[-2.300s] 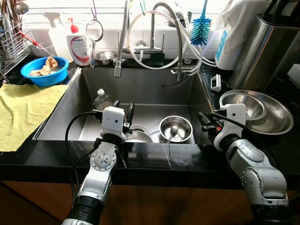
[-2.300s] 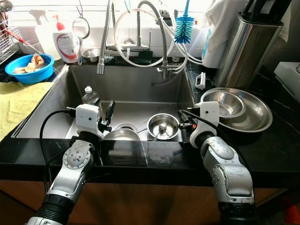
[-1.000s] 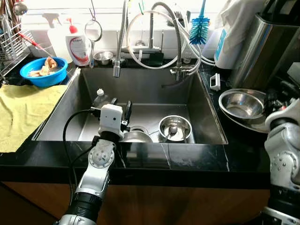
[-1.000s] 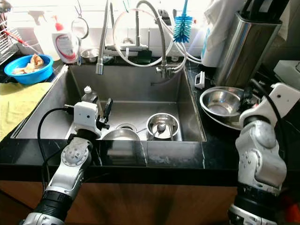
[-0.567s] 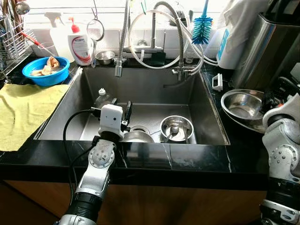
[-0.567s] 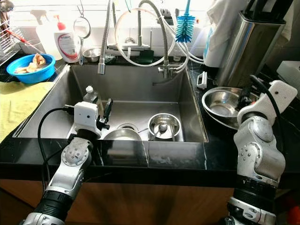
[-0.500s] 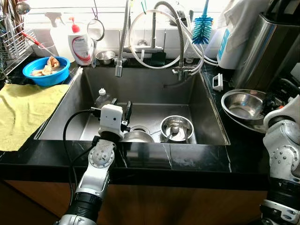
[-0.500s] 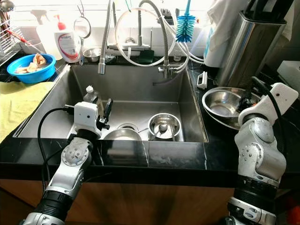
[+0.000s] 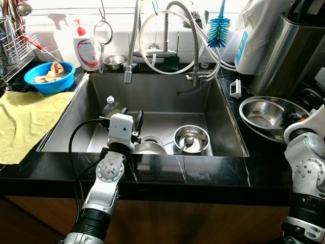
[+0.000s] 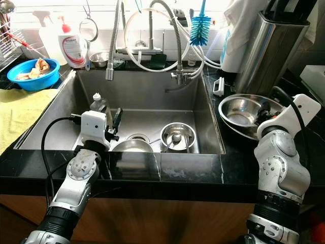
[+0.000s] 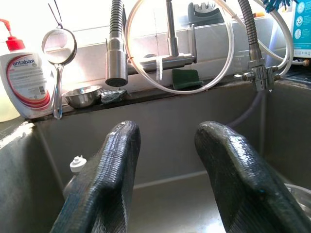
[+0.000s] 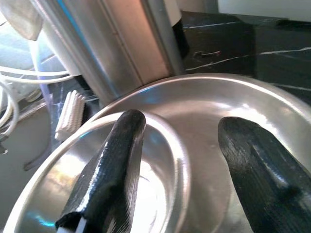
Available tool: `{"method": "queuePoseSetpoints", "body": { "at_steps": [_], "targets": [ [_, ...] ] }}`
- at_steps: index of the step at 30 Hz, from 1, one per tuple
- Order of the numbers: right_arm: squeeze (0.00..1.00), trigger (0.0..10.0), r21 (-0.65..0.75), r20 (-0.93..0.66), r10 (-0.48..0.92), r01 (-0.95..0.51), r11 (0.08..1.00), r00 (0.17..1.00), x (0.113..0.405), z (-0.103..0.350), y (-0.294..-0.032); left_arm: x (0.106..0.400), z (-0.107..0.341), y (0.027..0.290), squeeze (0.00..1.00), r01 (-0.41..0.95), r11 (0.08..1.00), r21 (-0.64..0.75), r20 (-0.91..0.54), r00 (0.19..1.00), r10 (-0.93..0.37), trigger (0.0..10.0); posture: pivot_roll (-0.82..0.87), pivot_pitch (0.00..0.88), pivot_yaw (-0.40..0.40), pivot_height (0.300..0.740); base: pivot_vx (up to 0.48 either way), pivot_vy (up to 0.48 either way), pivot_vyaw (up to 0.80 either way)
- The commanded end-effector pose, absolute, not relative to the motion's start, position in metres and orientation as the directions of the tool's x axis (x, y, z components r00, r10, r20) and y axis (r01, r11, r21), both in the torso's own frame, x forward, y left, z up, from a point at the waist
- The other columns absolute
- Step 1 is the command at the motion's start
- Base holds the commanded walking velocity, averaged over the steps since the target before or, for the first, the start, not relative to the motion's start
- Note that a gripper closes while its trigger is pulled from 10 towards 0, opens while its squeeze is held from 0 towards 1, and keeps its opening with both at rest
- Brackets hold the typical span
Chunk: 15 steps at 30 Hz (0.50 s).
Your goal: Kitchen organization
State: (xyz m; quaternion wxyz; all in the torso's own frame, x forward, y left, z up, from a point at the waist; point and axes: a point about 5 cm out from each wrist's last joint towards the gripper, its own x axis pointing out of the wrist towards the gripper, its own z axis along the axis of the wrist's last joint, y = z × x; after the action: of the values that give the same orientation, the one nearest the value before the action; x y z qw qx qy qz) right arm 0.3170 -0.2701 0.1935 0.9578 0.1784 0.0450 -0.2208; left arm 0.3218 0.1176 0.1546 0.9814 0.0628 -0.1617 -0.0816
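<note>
A black marble countertop (image 9: 152, 175) surrounds a steel sink (image 9: 152, 96). Near its left edge lie a yellow cloth (image 9: 25, 122) and a blue bowl (image 9: 48, 76); along the back edge stand a soap bottle (image 9: 87, 48) and a small steel bowl (image 9: 112, 62). By the right edge sit nested steel bowls (image 9: 266, 114) and a tall steel container (image 9: 284, 51)

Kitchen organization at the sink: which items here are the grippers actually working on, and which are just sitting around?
In play:
- right gripper, open over the nested steel bowls on the counter
- left gripper, open, above the sink

Lying about:
- steel bowl with a spoon in the sink
- blue bowl
- yellow towel
- soap bottle
- bottle brush
- strainer
</note>
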Motion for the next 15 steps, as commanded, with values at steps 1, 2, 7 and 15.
{"method": "queuePoseSetpoints", "body": {
  "at_steps": [1, 2, 7, 15],
  "targets": [
    [1.0, 10.0, 0.347, -0.166, -0.377, 0.411, 0.843, 0.911, 0.3213, 0.1964, -0.2647, 0.3234, 0.157, 0.116, 0.0, 0.147, 0.976, 0.158, 0.307, 0.933, -0.19, 10.0, -0.14, 0.0, 0.006, 0.74, 0.0, 0.0, 0.0],
    [1.0, 10.0, 0.351, -0.168, -0.373, 0.409, 0.842, 0.912, 0.3216, 0.1961, -0.2642, 0.3234, 0.157, 0.116, 0.0, 0.147, 0.976, 0.158, 0.306, 0.933, -0.19, 10.0, -0.14, 0.0, 0.006, 0.74, 0.0, 0.0, 0.0],
    [0.0, 10.0, 0.351, -0.171, -0.366, 0.404, 0.845, 0.915, 0.3227, 0.1957, -0.2637, 0.3235, 0.1573, 0.1161, 0.0, 0.147, 0.976, 0.161, 0.305, 0.933, -0.191, 10.0, -0.14, 0.0, 0.006, 0.74, 0.0, 0.0, 0.0],
    [0.0, 10.0, 0.364, -0.191, -0.352, 0.399, 0.842, 0.916, 0.3232, 0.1897, -0.2599, 0.3245, 0.1579, 0.1153, 0.0, 0.152, 0.973, 0.175, 0.302, 0.932, -0.2, 10.0, -0.14, 0.0, 0.006, 0.74, 0.0, 0.0, 0.0]
  ]
}}
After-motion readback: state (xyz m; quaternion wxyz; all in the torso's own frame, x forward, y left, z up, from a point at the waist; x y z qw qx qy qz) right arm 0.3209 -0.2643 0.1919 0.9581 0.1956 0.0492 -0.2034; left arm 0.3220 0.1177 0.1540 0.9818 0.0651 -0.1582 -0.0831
